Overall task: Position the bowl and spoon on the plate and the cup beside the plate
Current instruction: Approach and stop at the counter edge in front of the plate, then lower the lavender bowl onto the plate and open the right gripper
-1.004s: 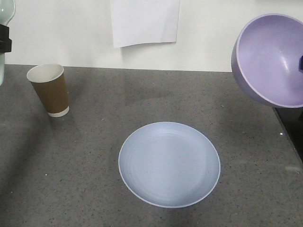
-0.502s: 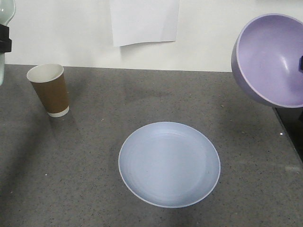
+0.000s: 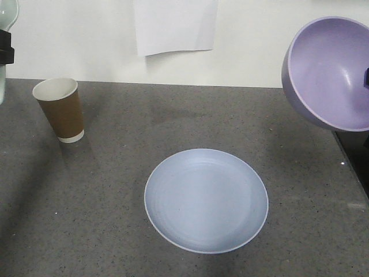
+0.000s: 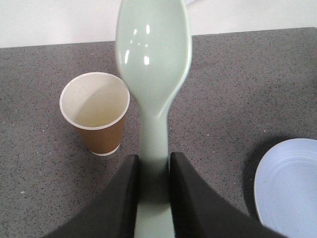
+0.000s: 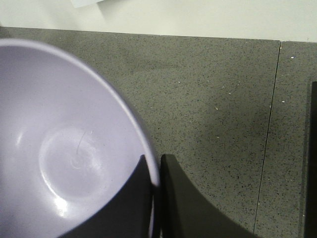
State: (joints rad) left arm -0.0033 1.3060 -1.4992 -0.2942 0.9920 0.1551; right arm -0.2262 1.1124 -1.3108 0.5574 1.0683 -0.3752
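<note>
The pale blue plate [image 3: 206, 200] lies flat on the grey counter, its edge also in the left wrist view as plate [image 4: 292, 191]. The brown cup [image 3: 60, 109] stands upright at the back left, well apart from the plate. My left gripper [image 4: 153, 171] is shut on the handle of the mint spoon [image 4: 153, 59], held above the counter to the left of the cup [image 4: 96, 114]. High at the right edge, the lavender bowl [image 3: 328, 72] hangs tilted with its opening toward the camera. My right gripper [image 5: 154, 171] is shut on the rim of the bowl [image 5: 64, 148].
A white sheet of paper [image 3: 176, 26] hangs on the white back wall. A black surface [image 3: 354, 153] borders the counter at the right edge. A seam line [image 5: 267, 134] runs across the counter in the right wrist view.
</note>
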